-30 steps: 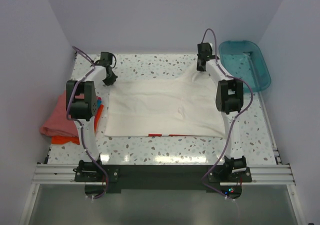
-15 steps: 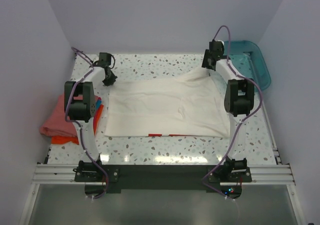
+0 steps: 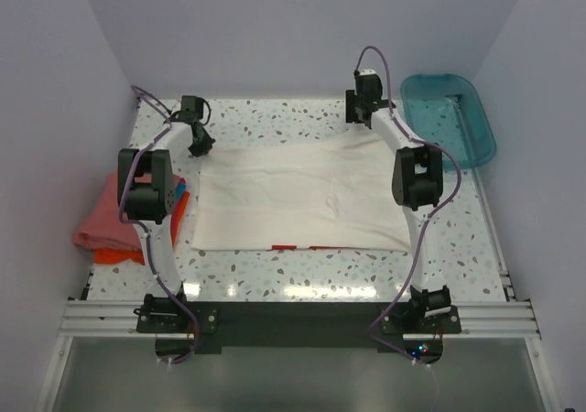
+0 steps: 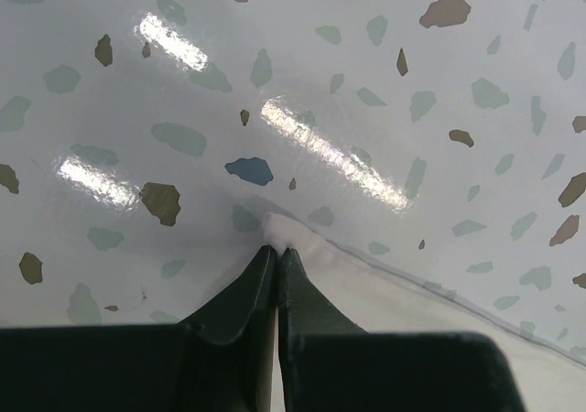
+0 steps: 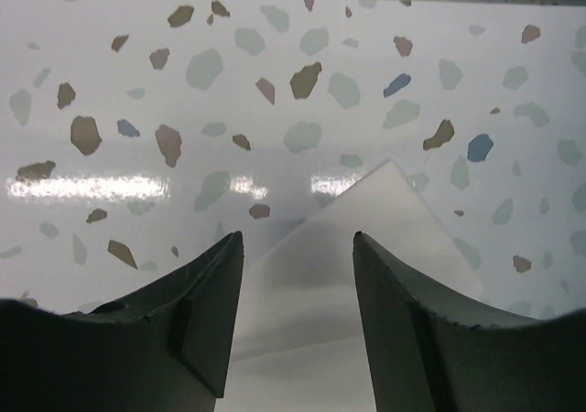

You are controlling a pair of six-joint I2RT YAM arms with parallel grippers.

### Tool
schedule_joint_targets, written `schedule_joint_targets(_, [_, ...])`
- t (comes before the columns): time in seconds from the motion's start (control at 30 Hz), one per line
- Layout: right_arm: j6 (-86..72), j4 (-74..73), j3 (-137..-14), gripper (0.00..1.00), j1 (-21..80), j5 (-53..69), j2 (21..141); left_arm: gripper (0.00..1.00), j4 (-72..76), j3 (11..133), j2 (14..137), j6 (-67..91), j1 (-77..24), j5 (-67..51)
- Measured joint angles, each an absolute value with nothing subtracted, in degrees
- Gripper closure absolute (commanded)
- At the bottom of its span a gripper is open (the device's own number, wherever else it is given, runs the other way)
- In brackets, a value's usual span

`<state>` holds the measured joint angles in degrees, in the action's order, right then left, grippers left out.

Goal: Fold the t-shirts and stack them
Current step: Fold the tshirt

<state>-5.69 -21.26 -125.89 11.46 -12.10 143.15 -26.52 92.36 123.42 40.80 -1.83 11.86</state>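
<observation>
1 white t-shirt [image 3: 302, 197] flat, left gripper [image 4: 276, 254] jaws pinching its corner, right gripper [image 5: 298, 247] jaws apart, empty

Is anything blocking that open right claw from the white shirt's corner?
Nothing visible does. The right gripper hangs open right over the far corner of the white t-shirt, with only bare speckled tabletop around it.

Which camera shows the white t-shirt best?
The top external view: the whole white t-shirt lies spread on the table. The left wrist view shows only a corner pinched in the shut left pincer; the right wrist view, one corner framed by the open right pincer.
</observation>
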Motion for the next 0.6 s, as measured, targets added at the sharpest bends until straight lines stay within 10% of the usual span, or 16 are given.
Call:
schedule_joint_targets(0.37, [-5.52,-24.21,-122.58,0.49,11.27,-13.13,143.46,1.0,-26.33,92.36,123.42,40.69,-1.74,11.07])
schedule_joint_targets(0.6, [-5.54,-28.77,-127.15,0.78,11.25,-13.34,145.43,1.0,-26.17,92.36,123.42,40.69,-1.63,10.68])
